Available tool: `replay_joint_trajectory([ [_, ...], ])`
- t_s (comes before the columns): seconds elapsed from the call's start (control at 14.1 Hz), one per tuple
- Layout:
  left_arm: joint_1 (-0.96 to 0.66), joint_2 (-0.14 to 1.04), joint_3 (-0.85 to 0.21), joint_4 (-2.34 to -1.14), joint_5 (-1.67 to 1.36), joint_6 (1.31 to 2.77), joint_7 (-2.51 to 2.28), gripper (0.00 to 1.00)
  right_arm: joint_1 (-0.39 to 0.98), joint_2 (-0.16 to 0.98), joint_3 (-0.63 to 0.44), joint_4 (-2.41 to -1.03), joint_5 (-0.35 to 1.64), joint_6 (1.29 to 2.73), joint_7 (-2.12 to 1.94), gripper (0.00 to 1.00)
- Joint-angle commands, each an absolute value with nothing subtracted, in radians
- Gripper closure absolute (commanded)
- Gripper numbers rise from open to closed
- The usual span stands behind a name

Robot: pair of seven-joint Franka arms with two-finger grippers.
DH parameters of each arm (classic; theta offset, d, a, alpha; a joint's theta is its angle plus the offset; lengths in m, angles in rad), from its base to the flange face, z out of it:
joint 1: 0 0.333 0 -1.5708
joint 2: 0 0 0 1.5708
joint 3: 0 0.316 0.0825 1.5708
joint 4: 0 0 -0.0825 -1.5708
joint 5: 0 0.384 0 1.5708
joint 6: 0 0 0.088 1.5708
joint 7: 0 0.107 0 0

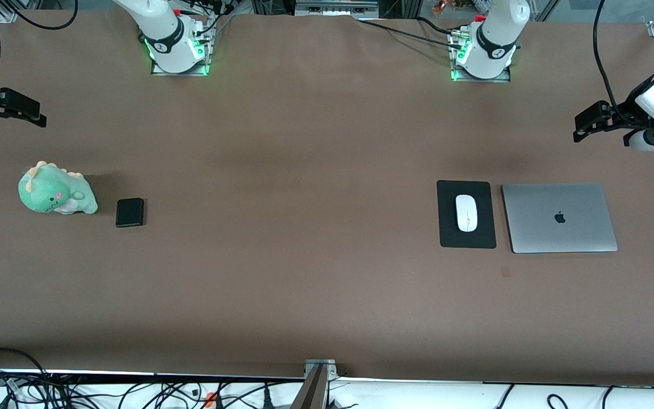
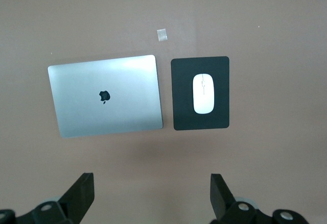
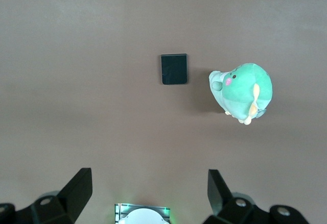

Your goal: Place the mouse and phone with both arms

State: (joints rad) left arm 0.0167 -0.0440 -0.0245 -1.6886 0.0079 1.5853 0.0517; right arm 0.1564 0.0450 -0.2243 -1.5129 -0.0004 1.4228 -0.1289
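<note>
On black pad [image 1: 451, 236], mouse [image 1: 466, 213] lies lengthwise toward robots' bases.

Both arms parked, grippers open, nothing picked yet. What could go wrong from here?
1. The phone lies flat and low close beside the plush dinosaur; the open right gripper may bump the toy while descending.
2. The mouse is glossy and rounded on the black pad; the open left gripper could slip off it or drag the pad.
3. The closed laptop sits right beside the pad, leaving little room on that side.
</note>
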Motion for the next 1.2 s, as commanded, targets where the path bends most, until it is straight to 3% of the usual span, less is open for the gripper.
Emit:
replay_joint_trajectory([
  [0.0, 0.014, -0.049, -0.025, -1.672, 0.018, 1.552, 0.068, 0.00, 0.149, 0.055, -0.216, -1.491, -0.008, 1.399, -0.118, 0.00],
  [0.64, 0.014, -0.049, -0.026, -1.671, 0.018, 1.549, 0.074, 0.00, 0.054, 0.048, -0.157, -1.491, -0.003, 1.397, -0.115, 0.00],
  [1.13, 0.011, -0.049, -0.026, -1.671, 0.018, 1.551, 0.072, 0.00, 0.063, 0.043, -0.153, -1.490, 0.023, 1.399, -0.106, 0.00],
])
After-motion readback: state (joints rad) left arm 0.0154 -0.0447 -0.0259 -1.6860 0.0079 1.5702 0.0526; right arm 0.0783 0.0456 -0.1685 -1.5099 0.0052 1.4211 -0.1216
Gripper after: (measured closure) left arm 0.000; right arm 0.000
